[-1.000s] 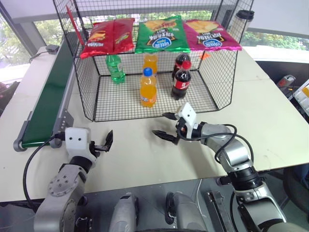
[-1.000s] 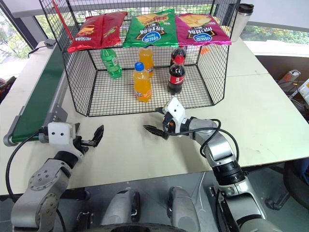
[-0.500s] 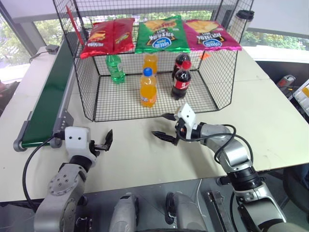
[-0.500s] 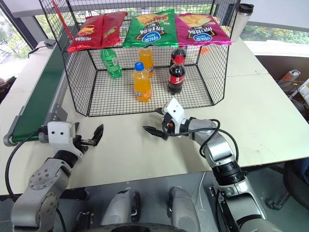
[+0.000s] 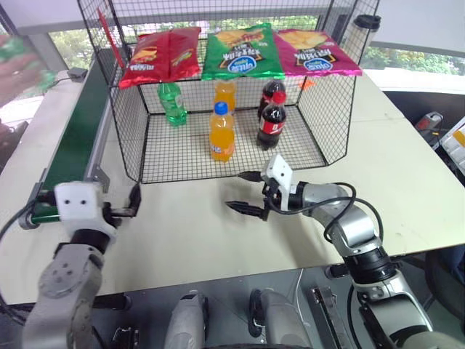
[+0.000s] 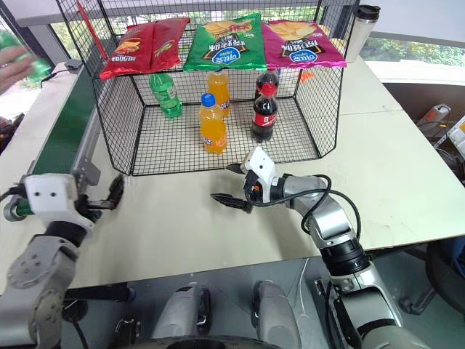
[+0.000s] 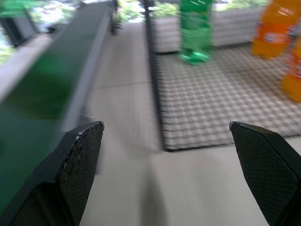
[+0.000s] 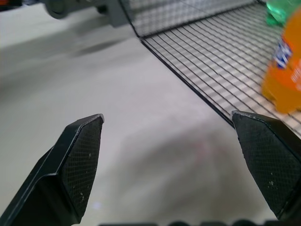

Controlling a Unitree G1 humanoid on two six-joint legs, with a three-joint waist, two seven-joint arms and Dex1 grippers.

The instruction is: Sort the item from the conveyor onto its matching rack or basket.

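a person's hand (image 6: 13,67) holds the green bottle (image 6: 29,62) far past the left gripper (image 6: 110,198) (agape, empty).

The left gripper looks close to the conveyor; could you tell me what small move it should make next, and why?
Probably ease the left gripper a little further over the near end of the conveyor and hold it open there. It is empty, just beside the rail, while a person's hand holds a blurred green thing at the belt's far end.
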